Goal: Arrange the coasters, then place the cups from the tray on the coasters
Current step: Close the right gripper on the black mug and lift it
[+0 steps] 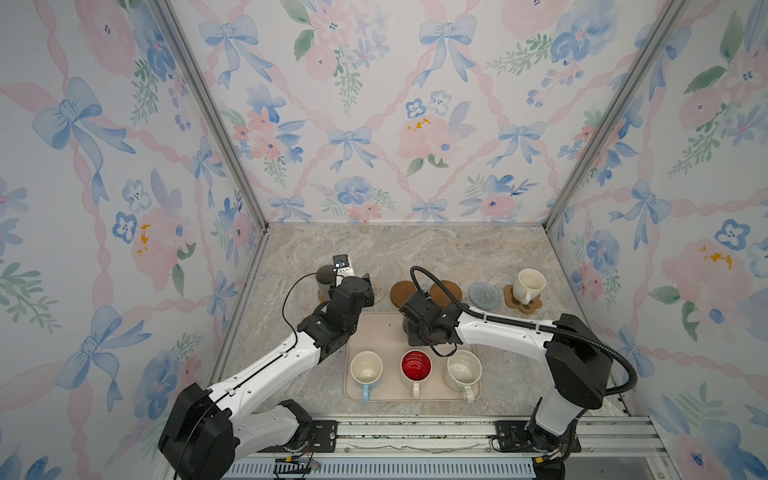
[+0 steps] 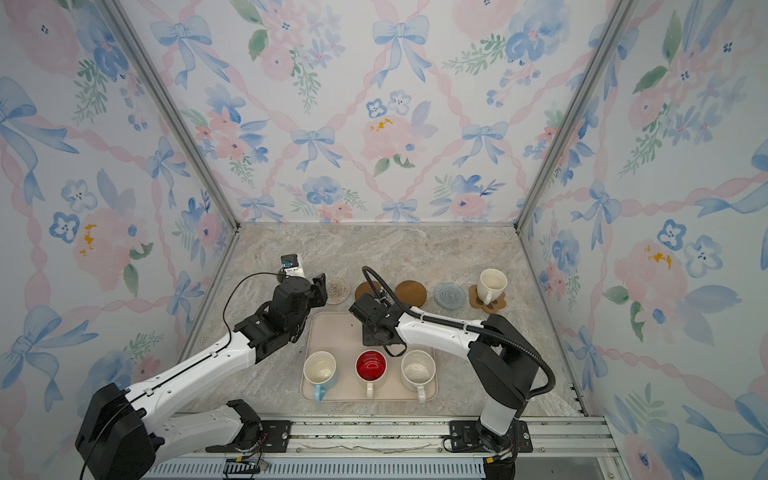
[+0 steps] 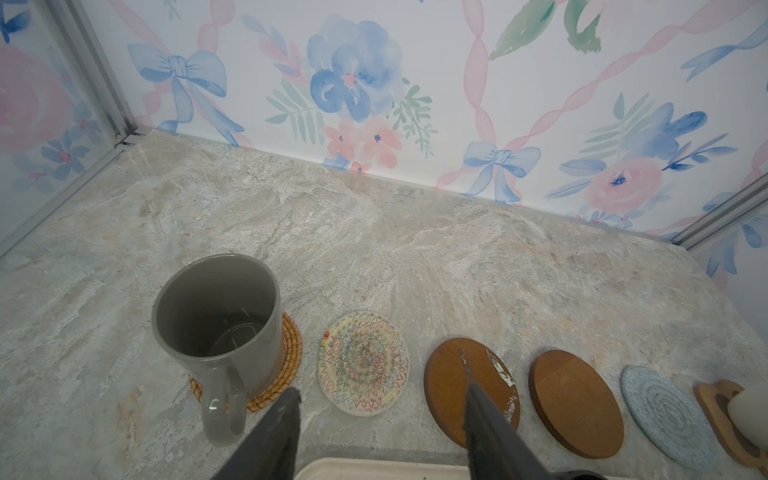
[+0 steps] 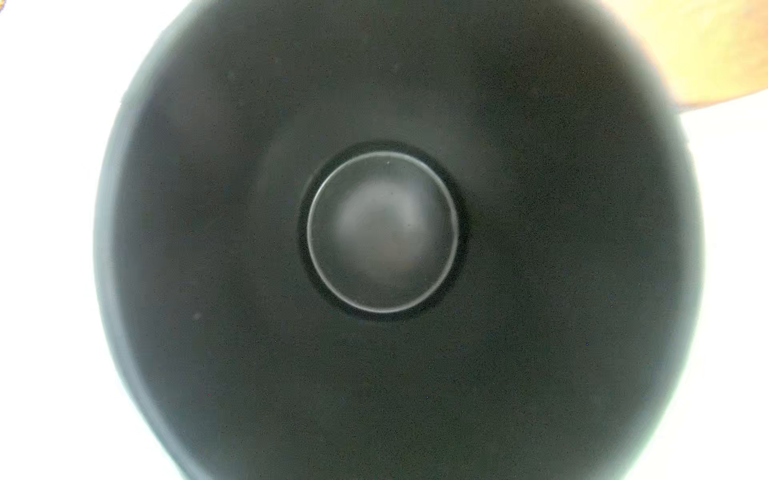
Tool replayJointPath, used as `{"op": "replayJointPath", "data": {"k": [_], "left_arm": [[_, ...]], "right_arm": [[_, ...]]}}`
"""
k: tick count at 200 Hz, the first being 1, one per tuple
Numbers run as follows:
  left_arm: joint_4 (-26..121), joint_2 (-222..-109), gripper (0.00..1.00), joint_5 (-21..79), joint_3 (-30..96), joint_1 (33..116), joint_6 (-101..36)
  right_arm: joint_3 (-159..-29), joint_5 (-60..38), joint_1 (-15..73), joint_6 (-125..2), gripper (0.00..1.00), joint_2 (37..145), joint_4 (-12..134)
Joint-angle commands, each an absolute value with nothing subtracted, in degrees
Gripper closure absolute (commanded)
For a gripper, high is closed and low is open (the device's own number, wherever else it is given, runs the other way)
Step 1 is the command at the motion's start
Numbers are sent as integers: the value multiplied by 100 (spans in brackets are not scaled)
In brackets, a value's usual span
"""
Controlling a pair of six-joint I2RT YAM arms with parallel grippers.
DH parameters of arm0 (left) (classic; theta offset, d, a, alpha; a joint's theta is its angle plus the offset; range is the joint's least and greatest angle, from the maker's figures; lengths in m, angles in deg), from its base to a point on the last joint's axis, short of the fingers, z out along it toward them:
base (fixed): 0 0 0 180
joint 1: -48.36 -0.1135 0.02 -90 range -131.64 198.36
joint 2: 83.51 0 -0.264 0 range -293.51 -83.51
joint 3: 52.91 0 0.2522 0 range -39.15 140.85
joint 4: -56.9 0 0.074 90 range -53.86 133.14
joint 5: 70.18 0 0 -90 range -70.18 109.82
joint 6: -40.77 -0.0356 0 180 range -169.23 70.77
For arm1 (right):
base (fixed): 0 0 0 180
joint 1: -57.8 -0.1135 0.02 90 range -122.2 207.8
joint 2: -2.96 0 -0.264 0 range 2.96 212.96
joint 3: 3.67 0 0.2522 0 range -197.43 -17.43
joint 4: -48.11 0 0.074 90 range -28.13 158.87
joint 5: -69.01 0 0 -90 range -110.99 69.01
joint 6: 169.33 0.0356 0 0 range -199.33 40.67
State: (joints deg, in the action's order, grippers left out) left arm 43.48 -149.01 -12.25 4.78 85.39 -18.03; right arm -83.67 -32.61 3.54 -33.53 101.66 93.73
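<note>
The left claw [image 3: 384,390] stands wide and empty beside the grey handled mug [image 3: 216,316] on the tan woven rattan coaster [image 3: 291,353]. The right claw [image 1: 419,332] hangs over the black mug [image 4: 382,232] at the far edge of the flat beige tray [image 1: 374,332]; whether it grips, I cannot tell.

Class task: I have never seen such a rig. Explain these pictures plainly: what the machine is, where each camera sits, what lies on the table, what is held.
Two robot arms with pincer grippers work at a table. Two pictures look down from overhead; two come from wrist cameras. Six coasters lie in a row; the grey mug and cream mug stand on the end ones. Three more mugs stand on the tray. The left gripper is open, empty. The right gripper is at the black mug; whether it grips, I cannot tell.
</note>
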Motion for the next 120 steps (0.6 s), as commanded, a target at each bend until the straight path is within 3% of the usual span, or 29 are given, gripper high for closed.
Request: {"op": "replayJointPath", "data": {"k": [1,120], "left_arm": [[4426,-14772,41,-1207,368,8492,-1834],[4457,-14523,43,-1313,125,8442,-1789]], "right_arm": [[-8646,-3922,436,-3616,100,10049,9684],[-8604,-3963,1583,-4615,100,9010,9629]]}}
